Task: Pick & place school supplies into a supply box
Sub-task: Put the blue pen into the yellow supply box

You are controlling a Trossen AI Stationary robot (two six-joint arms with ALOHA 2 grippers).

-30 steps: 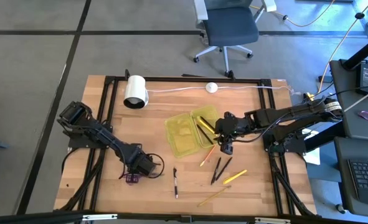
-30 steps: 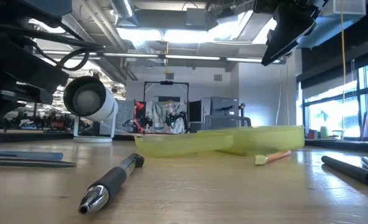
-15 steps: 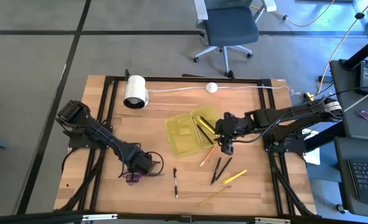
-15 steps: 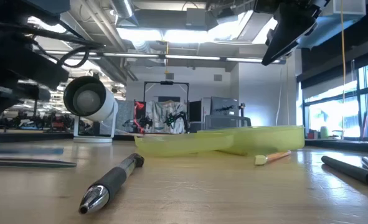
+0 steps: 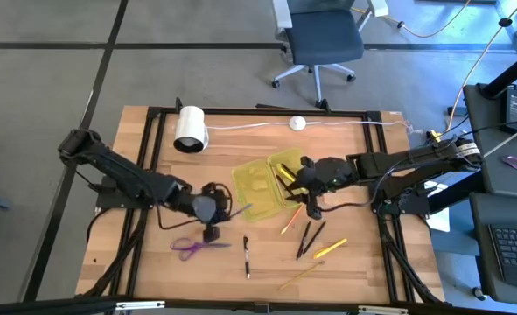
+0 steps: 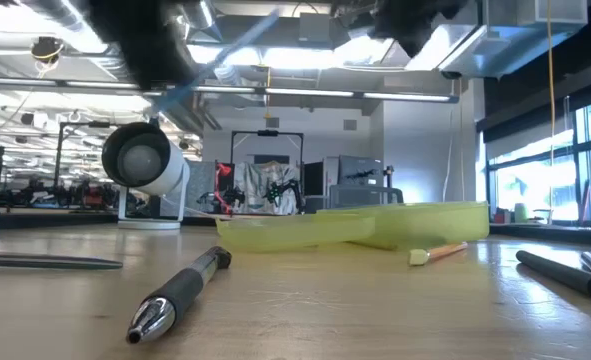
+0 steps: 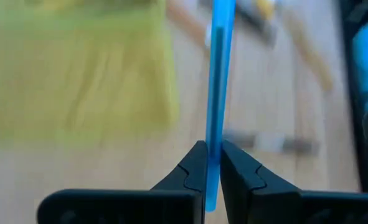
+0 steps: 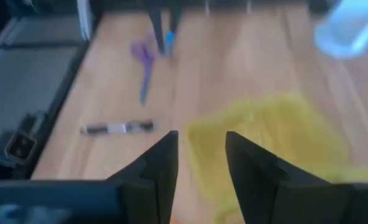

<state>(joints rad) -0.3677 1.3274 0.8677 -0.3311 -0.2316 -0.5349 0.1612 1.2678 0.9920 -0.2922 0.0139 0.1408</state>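
Observation:
My left gripper [image 5: 220, 213] hangs above the table just left of the supply box [image 5: 256, 188], a shallow yellow-green tray, and is shut on a thin blue pen [image 7: 220, 74]. The pen's free end [image 5: 244, 209] points at the box. The purple-handled scissors [image 5: 192, 248] lie flat on the wood near the front edge. My right gripper [image 8: 200, 165] hovers over the box's right part, open, nothing between its fingers. Black and yellow pens [image 5: 284, 179] lie inside the box. My left gripper pinches the blue pen near its rear end [image 7: 212, 177] between the two fingertips. The pen lies across the fingers and sticks out far to one side of them. It is lifted clear of the table, slanting up toward the box.
Loose pens and pencils lie right of centre: an orange pencil [image 5: 290, 219], black pens [image 5: 309, 238], a yellow one [image 5: 330, 248], a pencil [image 5: 299, 276], and a black pen [image 5: 246, 256]. A white lamp [image 5: 190, 129] and a round puck [image 5: 297, 123] sit at the far edge.
My left gripper has risen from the table beside the scissors with the blue pen, moved toward the box and tipped from pointing down to slanting forward. The scissors stay on the wood, now uncovered. My right gripper has tipped upward slightly above the box.

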